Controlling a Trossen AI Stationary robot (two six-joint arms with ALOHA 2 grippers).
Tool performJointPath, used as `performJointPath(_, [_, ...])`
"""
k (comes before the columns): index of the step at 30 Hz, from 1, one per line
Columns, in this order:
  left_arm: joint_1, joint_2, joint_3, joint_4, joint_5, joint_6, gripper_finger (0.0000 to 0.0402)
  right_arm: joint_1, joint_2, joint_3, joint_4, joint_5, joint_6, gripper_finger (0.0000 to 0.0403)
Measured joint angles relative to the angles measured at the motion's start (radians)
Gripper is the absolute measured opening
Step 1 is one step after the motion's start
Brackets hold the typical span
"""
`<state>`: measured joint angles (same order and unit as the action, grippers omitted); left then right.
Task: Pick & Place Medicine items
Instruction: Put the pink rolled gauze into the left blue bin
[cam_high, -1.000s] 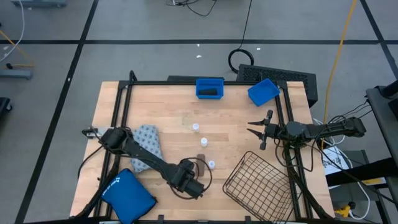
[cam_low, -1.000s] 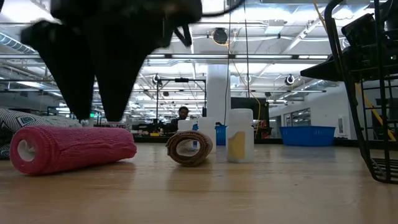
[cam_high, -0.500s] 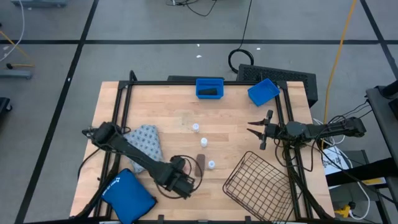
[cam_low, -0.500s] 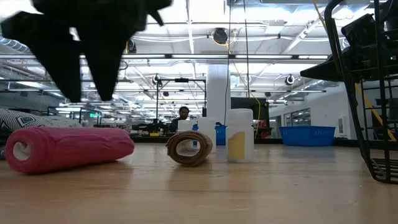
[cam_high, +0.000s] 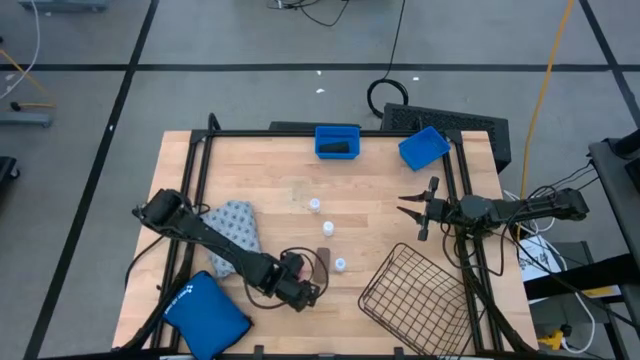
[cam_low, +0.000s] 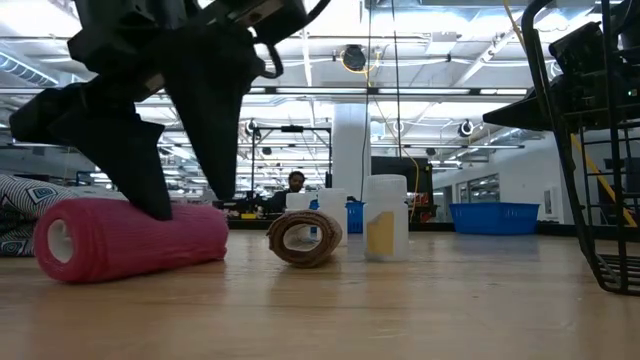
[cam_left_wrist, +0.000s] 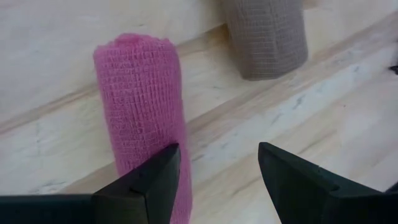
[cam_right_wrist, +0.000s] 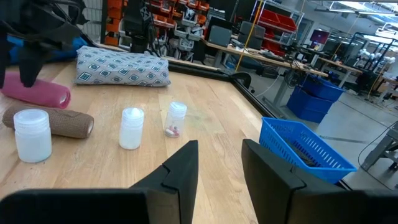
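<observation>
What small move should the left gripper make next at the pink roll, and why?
Probably shift sideways to centre on the pink roll before closing. In the left wrist view the left gripper is open, but one finger sits over the roll, the other over bare table. The roll lies beside the brown roll.

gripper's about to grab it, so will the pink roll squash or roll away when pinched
The pink roll looks like woven gauze, so it will probably give a little under the jaws. It lies on its side as a cylinder, so a nudge could roll it. Its coarse weave likely grips well.
</observation>
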<state>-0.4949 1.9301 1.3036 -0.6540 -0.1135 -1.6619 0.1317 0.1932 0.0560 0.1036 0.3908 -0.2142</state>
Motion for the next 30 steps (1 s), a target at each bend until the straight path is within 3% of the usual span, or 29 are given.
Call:
performJointPath(6, [0.018, -0.016, 0.005, -0.025, 0.015, 0.045, 0.023, 0.0, 0.0, 0.0, 0.0, 0.0, 0.0, 0.0116])
performJointPath(10, [0.023, -0.049, 0.02, -0.092, -0.034, 0.059, 0.023, 0.0, 0.0, 0.0, 0.0, 0.0, 0.0, 0.0116])
performJointPath(16, [0.021, -0.076, 0.025, -0.257, -0.048, -0.089, 0.023, 0.0, 0.0, 0.0, 0.0, 0.0, 0.0, 0.0116])
performJointPath(24, [0.017, -0.05, 0.016, -0.117, -0.041, -0.102, 0.023, 0.0, 0.0, 0.0, 0.0, 0.0, 0.0, 0.0116])
performJointPath(30, [0.018, -0.013, 0.018, -0.133, -0.008, -0.114, 0.023, 0.0, 0.0, 0.0, 0.0, 0.0, 0.0, 0.0116])
